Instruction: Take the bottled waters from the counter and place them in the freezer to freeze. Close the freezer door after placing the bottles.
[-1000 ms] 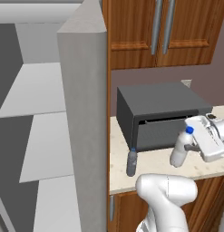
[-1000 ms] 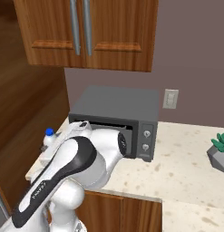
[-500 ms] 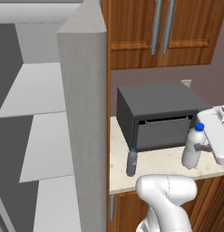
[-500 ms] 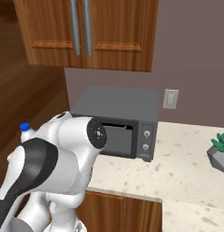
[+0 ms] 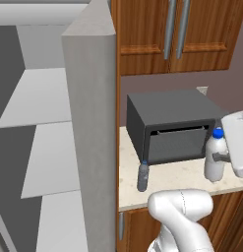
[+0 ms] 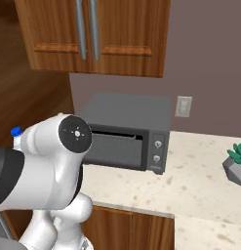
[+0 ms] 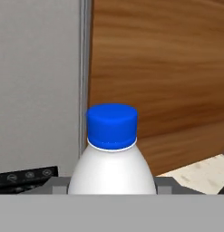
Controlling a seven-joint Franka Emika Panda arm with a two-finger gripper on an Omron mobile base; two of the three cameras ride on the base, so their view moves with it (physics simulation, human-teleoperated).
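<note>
One beige counter (image 5: 177, 178) — wooden cabinets (image 5: 165, 37) above

The arm (image 6: 49, 161) is smooth glossy white, built of thick rounded segments like swollen tubes. One joint ends in a flat round dark cap (image 6: 75, 134) with a ring of tiny light dots and a small light mark at its middle. A dark grey band (image 6: 5, 178) wraps the segment beside it. The elbow (image 5: 184, 206) is a bulging white curve, and the hand (image 5: 237, 143) is a blocky white shell with rounded corners.
</note>
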